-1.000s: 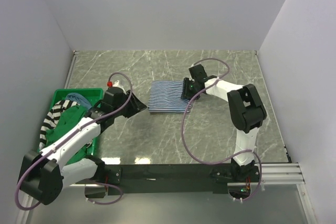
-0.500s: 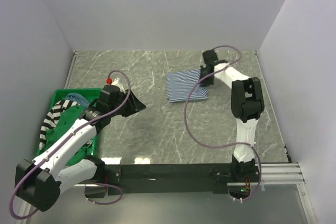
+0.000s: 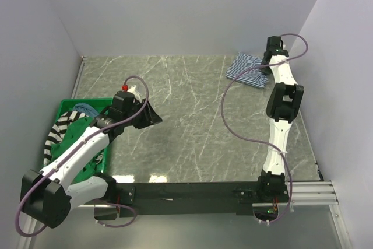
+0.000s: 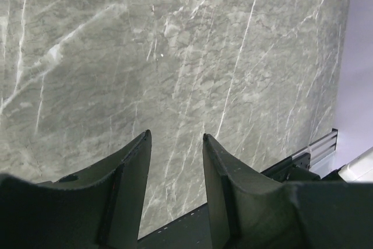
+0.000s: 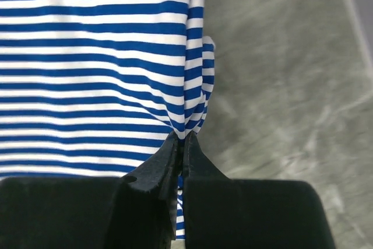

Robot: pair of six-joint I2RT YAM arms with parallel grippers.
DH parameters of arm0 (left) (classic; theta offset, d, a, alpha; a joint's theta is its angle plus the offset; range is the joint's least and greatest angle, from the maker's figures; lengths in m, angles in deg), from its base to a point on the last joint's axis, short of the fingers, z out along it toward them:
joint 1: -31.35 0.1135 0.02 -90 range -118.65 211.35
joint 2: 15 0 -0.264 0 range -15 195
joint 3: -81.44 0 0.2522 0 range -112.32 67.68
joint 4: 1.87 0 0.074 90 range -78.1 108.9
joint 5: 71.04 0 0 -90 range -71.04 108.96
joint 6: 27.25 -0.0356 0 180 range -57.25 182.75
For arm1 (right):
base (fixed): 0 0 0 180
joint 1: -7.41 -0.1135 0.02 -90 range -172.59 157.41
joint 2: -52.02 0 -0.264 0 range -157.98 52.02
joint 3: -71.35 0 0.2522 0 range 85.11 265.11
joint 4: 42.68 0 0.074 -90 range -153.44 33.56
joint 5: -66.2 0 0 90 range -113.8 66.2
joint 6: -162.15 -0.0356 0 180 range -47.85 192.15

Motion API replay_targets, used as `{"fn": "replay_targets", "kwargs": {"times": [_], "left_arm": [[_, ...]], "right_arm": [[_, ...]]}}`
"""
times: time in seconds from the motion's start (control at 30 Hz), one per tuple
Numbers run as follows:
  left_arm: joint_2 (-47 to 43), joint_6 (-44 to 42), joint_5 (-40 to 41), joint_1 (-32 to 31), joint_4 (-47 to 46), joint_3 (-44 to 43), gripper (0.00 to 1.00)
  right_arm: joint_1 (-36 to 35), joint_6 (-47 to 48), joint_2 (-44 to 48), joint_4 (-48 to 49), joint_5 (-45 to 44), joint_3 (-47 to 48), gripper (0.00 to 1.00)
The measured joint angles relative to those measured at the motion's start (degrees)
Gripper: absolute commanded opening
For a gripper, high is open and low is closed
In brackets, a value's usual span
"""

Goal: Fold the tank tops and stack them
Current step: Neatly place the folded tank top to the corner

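The folded navy-white striped tank top (image 3: pixel 246 69) lies at the table's far right corner. My right gripper (image 3: pixel 267 69) is shut on its edge; the right wrist view shows the striped cloth (image 5: pixel 99 56) pinched between the closed jaws of the right gripper (image 5: pixel 180 138). My left gripper (image 3: pixel 152 116) is open and empty over bare table, just right of the green bin (image 3: pixel 65 107); the left wrist view shows this gripper (image 4: pixel 175 138) with only marble between its jaws. The bin holds the green tank top (image 3: pixel 74 135), the bold black-white striped one (image 3: pixel 58 127) and the dusty blue one (image 3: pixel 87 108).
White walls close in the table at the back, left and right. A black rail (image 3: pixel 192 192) with the arm bases runs along the near edge. A red-tipped knob (image 3: pixel 125 87) shows on the left arm.
My right gripper has dragged the navy-white striped top from the table's middle to the far right corner. My left arm has barely moved.
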Motion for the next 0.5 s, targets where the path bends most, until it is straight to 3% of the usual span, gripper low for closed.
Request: {"fn": "replay_targets", "kwargs": {"times": [0.13,0.33,0.37,0.4,0.5], "left_arm": [[1.81,-0.37,-1.11,0.48,-0.02,-0.02,0.46],[3.87,-1.07,-2.45,0.46,0.02,-1.03,0.46],[4.07,-1.16,-2.56,0.46,-0.02,-1.4,0.46],[4.17,-1.22,-2.62,0.46,-0.13,-1.77,0.47],[4.17,-1.4,-3.04,0.46,-0.42,-2.34,0.47]], "right_arm": [[2.54,-0.5,-2.84,0.15,-0.48,5.03,0.0],[3.41,-0.92,-2.8,2.86,-2.8,5.11,0.03],[3.39,-0.92,-2.8,2.93,-3.15,5.11,0.1],[3.39,-1.01,-2.8,3.08,-3.43,5.11,0.35],[3.37,-1.18,-2.8,3.23,-4.57,5.11,0.6]]}}
